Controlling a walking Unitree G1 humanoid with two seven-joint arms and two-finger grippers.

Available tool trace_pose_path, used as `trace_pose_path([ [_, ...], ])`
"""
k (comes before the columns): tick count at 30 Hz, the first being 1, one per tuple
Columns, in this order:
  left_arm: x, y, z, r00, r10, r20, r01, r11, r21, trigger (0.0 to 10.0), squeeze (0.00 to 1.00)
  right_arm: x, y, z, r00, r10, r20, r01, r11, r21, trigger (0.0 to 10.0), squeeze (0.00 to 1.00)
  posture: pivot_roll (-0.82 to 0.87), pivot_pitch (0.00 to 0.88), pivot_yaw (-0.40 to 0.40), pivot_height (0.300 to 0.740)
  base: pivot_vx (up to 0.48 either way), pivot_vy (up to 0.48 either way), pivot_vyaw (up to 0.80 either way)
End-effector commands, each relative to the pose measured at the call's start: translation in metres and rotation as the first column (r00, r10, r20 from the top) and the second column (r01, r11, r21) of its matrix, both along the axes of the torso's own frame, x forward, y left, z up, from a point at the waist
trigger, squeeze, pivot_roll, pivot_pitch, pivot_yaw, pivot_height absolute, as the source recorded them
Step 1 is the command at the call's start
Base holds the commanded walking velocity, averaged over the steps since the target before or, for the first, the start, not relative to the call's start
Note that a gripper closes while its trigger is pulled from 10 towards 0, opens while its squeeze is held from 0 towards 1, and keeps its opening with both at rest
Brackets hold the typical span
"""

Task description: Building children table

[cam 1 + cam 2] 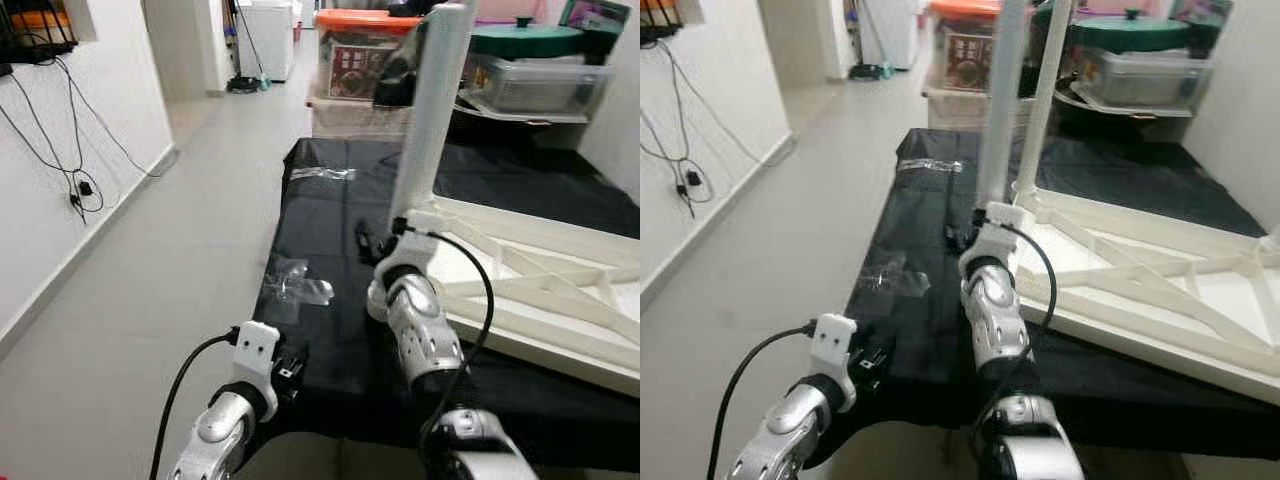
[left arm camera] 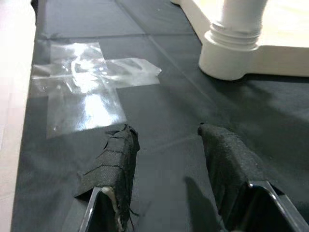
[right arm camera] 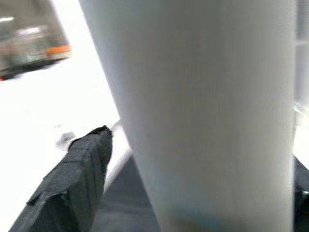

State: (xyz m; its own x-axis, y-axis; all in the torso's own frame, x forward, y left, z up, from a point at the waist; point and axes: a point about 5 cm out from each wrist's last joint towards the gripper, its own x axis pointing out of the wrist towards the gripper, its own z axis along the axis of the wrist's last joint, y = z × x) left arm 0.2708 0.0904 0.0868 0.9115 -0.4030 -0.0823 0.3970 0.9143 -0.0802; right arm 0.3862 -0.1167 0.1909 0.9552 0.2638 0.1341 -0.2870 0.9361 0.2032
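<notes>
Grey floor tiles [image 1: 150,300] run along a white wall on the left, beside a tabletop draped in black cloth [image 1: 330,340]. Crumpled clear tape [image 2: 91,79] lies on that cloth just ahead of the left gripper [image 2: 166,145], whose jaws stand wide with nothing between them. Further right, the right gripper [image 1: 385,235] has its jaws around the upright white table leg [image 1: 430,110], which rises from the corner of the upside-down white children's table frame [image 1: 540,290].

Table leg [image 1: 432,105] – smooth matt plastic; black cloth [image 1: 330,230] – faint sheen.
</notes>
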Motion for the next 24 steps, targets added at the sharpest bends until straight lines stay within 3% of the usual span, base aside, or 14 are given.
trace_pose_path([
  [1, 0.002, 0.001, -0.006, 1.000, 0.011, -0.014, -0.011, 1.000, 0.011, 10.0, 0.00, 0.001, 0.011, 0.007, 0.962, 0.274, 0.000, -0.274, 0.962, -0.016, 10.0, 0.00, 0.03, 0.000, -0.048, 0.740, 0.000, 0.000, 0.00],
  [3, 0.004, 0.001, -0.006, 1.000, 0.014, -0.014, -0.014, 1.000, 0.012, 10.0, 0.00, 0.000, 0.007, 0.008, 0.911, 0.411, -0.022, -0.412, 0.911, -0.032, 10.0, 0.00, 0.03, 0.000, -0.051, 0.740, 0.000, 0.000, 0.00],
  [4, 0.009, 0.001, -0.006, 1.000, 0.020, -0.020, -0.020, 1.000, 0.000, 10.0, 0.00, -0.006, 0.003, 0.010, 0.803, 0.595, -0.040, -0.596, 0.800, -0.062, 10.0, 0.00, 0.02, 0.000, -0.044, 0.740, 0.000, 0.000, 0.00],
  [6, 0.009, 0.001, -0.006, 1.000, 0.020, -0.020, -0.020, 1.000, 0.000, 10.0, 0.00, -0.006, 0.003, 0.010, 0.803, 0.595, -0.040, -0.596, 0.800, -0.062, 10.0, 0.00, 0.02, 0.000, -0.044, 0.740, 0.000, 0.000, 0.00],
  [8, 0.014, 0.003, -0.006, 0.999, 0.029, -0.026, -0.029, 0.999, -0.012, 10.0, 0.00, -0.015, 0.004, 0.009, 0.678, 0.734, -0.051, -0.734, 0.670, -0.111, 10.0, 0.00, 0.01, 0.000, -0.034, 0.740, 0.000, 0.000, 0.00],
  [13, 0.019, 0.005, -0.006, 0.999, 0.028, -0.023, -0.028, 1.000, -0.005, 10.0, 0.00, -0.022, 0.012, 0.005, 0.505, 0.859, -0.087, -0.859, 0.491, -0.141, 10.0, 0.00, 0.02, 0.000, -0.035, 0.740, 0.000, 0.000, 0.00],
  [14, 0.020, 0.005, -0.006, 0.999, 0.027, -0.022, -0.028, 1.000, -0.003, 10.0, 0.00, -0.023, 0.015, 0.004, 0.461, 0.882, -0.095, -0.883, 0.446, -0.146, 4.3, 0.00, 0.02, 0.000, -0.030, 0.740, 0.000, 0.000, 0.00],
  [15, 0.020, 0.005, -0.006, 0.999, 0.027, -0.021, -0.027, 1.000, -0.003, 10.0, 0.00, -0.024, 0.017, 0.004, 0.437, 0.894, -0.100, -0.895, 0.421, -0.148, 4.3, 0.00, 0.02, 0.000, -0.031, 0.740, 0.000, 0.000, 0.00],
  [16, 0.020, 0.005, -0.006, 0.999, 0.027, -0.021, -0.027, 1.000, -0.003, 10.0, 0.00, -0.024, 0.017, 0.004, 0.437, 0.894, -0.100, -0.895, 0.421, -0.148, 4.3, 0.00, 0.02, 0.000, -0.031, 0.740, 0.000, 0.000, 0.00],
  [17, 0.021, 0.006, -0.006, 0.999, 0.028, -0.020, -0.028, 1.000, -0.003, 10.0, 0.00, -0.024, 0.019, 0.003, 0.430, 0.897, -0.106, -0.897, 0.412, -0.159, 0.0, 0.00, 0.02, 0.000, -0.031, 0.740, 0.000, 0.000, 0.00],
  [19, 0.022, 0.006, -0.006, 0.999, 0.028, -0.020, -0.028, 1.000, -0.003, 10.0, 0.00, -0.024, 0.021, 0.002, 0.430, 0.896, -0.110, -0.897, 0.410, -0.167, 0.0, 0.00, 0.02, 0.000, -0.029, 0.740, 0.000, 0.000, 0.00],
  [21, 0.022, 0.006, -0.006, 0.999, 0.029, -0.017, -0.029, 1.000, -0.002, 10.0, 0.00, -0.016, 0.022, -0.001, 0.572, 0.814, -0.098, -0.811, 0.543, -0.218, 0.0, 0.00, 0.01, 0.000, -0.036, 0.740, 0.000, 0.000, 0.00],
  [22, 0.022, 0.006, -0.006, 0.999, 0.029, -0.017, -0.029, 1.000, -0.002, 10.0, 0.00, -0.016, 0.022, -0.001, 0.572, 0.814, -0.098, -0.811, 0.543, -0.218, 0.0, 0.00, 0.01, 0.000, -0.036, 0.740, 0.000, 0.000, 0.00],
  [24, 0.023, 0.005, -0.006, 0.999, 0.030, -0.014, -0.030, 1.000, -0.003, 10.0, 0.00, -0.004, 0.015, -0.004, 0.780, 0.619, -0.085, -0.617, 0.740, -0.268, 0.0, 0.00, -0.01, 0.000, -0.049, 0.740, 0.000, 0.000, 0.00],
])
